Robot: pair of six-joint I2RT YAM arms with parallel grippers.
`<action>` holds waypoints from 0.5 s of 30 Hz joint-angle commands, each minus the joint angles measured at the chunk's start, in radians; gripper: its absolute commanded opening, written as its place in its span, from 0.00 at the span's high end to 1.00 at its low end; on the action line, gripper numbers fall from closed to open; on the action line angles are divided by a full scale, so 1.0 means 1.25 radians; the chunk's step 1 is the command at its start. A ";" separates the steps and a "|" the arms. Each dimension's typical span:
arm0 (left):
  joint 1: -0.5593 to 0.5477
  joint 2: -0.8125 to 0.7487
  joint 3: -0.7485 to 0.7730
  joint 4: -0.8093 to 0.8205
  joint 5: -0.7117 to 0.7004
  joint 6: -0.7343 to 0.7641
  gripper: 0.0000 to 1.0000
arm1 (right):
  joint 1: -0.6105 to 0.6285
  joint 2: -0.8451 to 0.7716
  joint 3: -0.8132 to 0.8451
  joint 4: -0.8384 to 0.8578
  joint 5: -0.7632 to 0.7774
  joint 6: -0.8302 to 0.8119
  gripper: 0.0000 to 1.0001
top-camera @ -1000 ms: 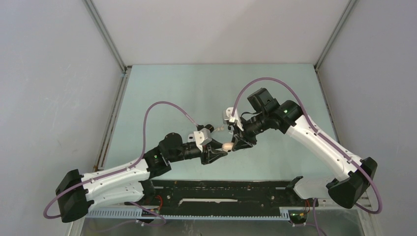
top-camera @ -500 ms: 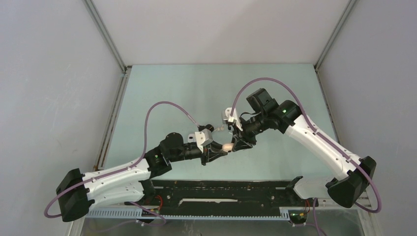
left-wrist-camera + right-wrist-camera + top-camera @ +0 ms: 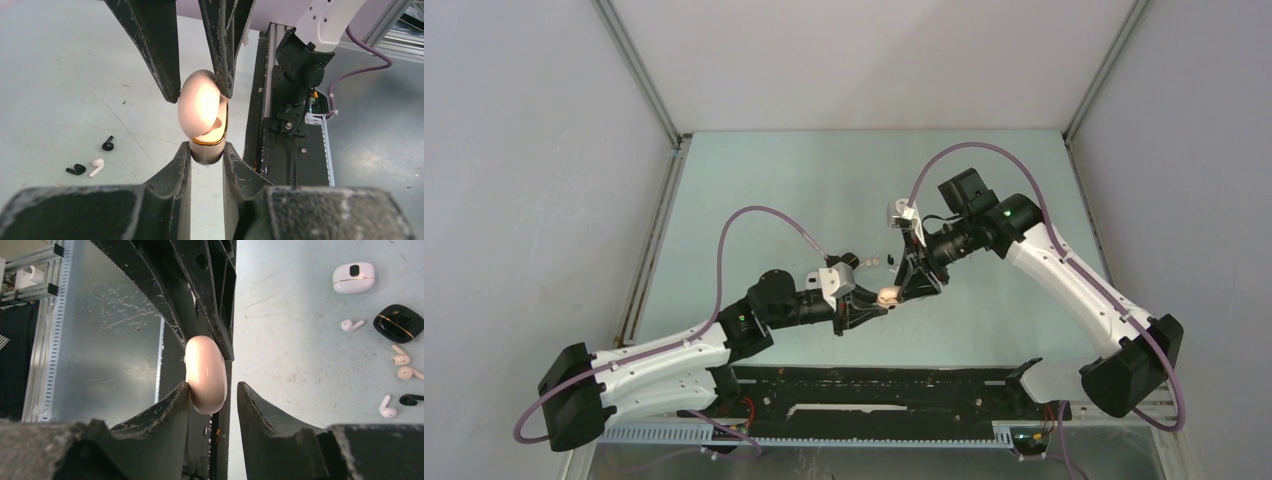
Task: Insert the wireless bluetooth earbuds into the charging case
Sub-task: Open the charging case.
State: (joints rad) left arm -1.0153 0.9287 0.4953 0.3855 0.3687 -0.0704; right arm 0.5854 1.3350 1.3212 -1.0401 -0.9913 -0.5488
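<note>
A smooth, pebble-shaped beige charging case [image 3: 200,107] is held in the air between two robot arms, above a pale, matt table [image 3: 300,300]. The left gripper [image 3: 206,150] is closed tight on the case's lower half. Its scuffed black fingers pinch the base just under a thin gold rim. The rounded, glossy lid looks tipped slightly away from that rim on one side. What is inside the case cannot be seen.

The right gripper [image 3: 212,390] reaches in from the opposite side with its jaws partly apart, straddling the lid. One finger touches the shell and the other stands clear of it, so it grips nothing.

The wireless bluetooth earbuds [image 3: 96,166] lie loose on the table, outside the cases and off to one side of the held case. They are tiny, stemmed and shiny, far smaller than any case.

The right wrist view shows a glossy white case [image 3: 353,277], closed, with a gold seam and a dark oval patch on top. Near it sits a glossy black case [image 3: 398,322] with gold trim; it is closed too. A white earbud [image 3: 351,325] lies between these two cases. Two beige earbuds [image 3: 400,358] lie side by side just past the black case. Further on, a second white earbud [image 3: 386,407] lies close to a black earbud [image 3: 411,400].
</note>
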 commanded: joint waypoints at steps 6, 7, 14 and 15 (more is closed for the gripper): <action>-0.005 -0.013 -0.006 0.047 0.025 0.012 1.00 | -0.015 0.000 0.030 0.025 -0.049 0.025 0.57; -0.005 -0.012 -0.006 0.047 0.025 0.013 1.00 | -0.018 -0.001 0.030 0.027 -0.052 0.028 0.56; -0.005 -0.007 -0.004 0.047 0.029 0.008 1.00 | -0.036 -0.008 0.029 0.040 -0.058 0.039 0.56; -0.005 -0.007 -0.004 0.048 0.028 0.008 1.00 | -0.037 -0.008 0.030 0.041 -0.059 0.039 0.56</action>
State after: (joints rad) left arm -1.0153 0.9268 0.4953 0.3897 0.3817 -0.0708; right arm 0.5499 1.3357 1.3220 -1.0164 -1.0374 -0.5148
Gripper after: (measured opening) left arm 0.229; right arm 0.438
